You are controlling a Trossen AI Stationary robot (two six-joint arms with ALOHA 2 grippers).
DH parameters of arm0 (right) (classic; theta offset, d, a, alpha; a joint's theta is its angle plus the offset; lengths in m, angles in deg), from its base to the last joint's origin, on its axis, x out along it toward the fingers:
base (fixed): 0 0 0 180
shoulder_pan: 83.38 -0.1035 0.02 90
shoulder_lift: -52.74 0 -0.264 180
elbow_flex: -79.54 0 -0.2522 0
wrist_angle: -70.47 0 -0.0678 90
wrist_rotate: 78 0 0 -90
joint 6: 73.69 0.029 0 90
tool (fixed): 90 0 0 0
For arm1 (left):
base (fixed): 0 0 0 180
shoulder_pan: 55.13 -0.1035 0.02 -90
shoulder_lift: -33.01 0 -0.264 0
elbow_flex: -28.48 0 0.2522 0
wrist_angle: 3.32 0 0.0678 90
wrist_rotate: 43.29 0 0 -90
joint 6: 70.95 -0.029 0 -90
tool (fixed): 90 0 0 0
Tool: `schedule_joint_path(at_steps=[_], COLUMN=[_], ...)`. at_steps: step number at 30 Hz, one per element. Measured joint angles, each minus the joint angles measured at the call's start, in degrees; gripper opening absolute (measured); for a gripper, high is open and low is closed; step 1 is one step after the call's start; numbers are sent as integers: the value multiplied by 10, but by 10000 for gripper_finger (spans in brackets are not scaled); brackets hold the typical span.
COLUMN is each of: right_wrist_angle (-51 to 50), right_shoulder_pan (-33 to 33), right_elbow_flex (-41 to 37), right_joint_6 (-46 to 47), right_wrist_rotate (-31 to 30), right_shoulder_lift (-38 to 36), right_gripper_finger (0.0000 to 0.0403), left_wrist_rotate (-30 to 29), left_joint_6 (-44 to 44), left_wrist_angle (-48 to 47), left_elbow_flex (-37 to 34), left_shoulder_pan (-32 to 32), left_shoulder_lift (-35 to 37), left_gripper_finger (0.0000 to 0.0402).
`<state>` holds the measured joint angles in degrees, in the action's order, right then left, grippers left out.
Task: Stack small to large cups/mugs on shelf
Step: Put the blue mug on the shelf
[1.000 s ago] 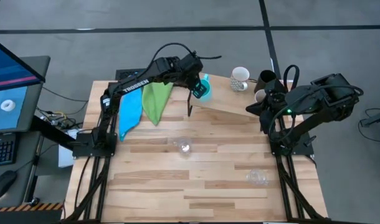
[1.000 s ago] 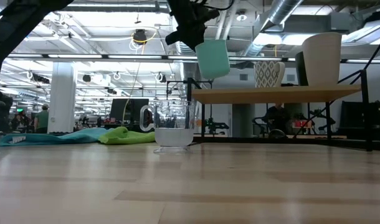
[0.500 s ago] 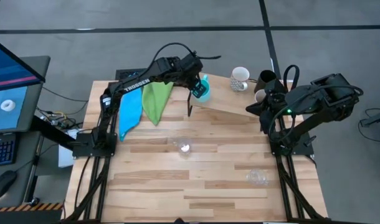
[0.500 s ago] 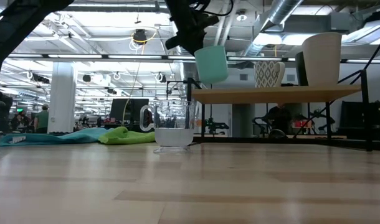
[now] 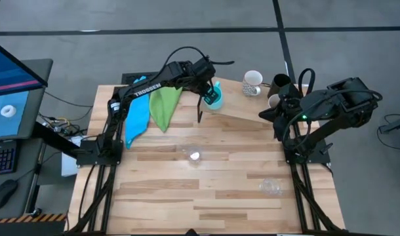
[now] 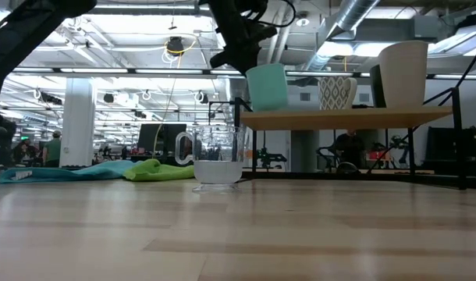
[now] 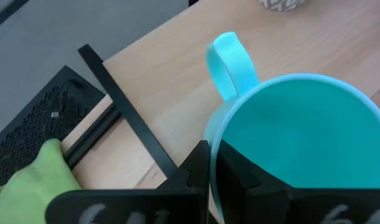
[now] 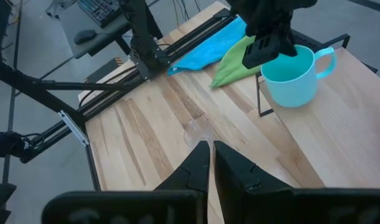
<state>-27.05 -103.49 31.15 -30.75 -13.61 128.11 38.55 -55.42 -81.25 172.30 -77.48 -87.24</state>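
Note:
The cyan handled mug (image 6: 267,87) stands upright at the left end of the shelf (image 5: 242,108), with my left gripper (image 5: 210,92) shut on its rim. Its handle (image 7: 230,59) is near the fingers. Further right on the shelf stand a white patterned mug (image 6: 337,92), a tall black cup (image 6: 377,86) and a beige tumbler (image 6: 403,74). Two small clear cups (image 5: 193,155) (image 5: 271,187) stand on the table. My right gripper (image 8: 210,149) hangs slightly open and empty above the shelf's right end. My left gripper pinches the cyan mug's rim (image 7: 216,140) on the side near the handle, one finger inside the mug (image 7: 240,174) and one outside (image 7: 199,165). The fingers slant down from the table's left. The mug is upright; whether its base touches the shelf I cannot tell.
A blue cloth (image 5: 136,115) and a green cloth (image 5: 164,105) lie at the table's far left, beside the shelf's black leg (image 5: 200,111). The near half of the table holds only the two clear cups.
My left gripper has come down toward the shelf's left end with the cyan mug. The mug, tilted and well above the board before, now stands upright with its base at the board's top.

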Motion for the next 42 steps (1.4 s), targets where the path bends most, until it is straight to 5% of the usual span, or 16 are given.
schedule_joint_path(at_steps=[42], right_wrist_angle=[0], right_shoulder_pan=[0], right_elbow_flex=[0], right_joint_6=[-29], right_wrist_rotate=[2], right_shoulder_lift=[0], right_gripper_finger=[43], left_wrist_rotate=[3], left_joint_6=[-14], left_wrist_angle=[-4], left_elbow_flex=[0], left_shoulder_pan=[-2], left_shoulder_lift=[0], left_gripper_finger=[0])
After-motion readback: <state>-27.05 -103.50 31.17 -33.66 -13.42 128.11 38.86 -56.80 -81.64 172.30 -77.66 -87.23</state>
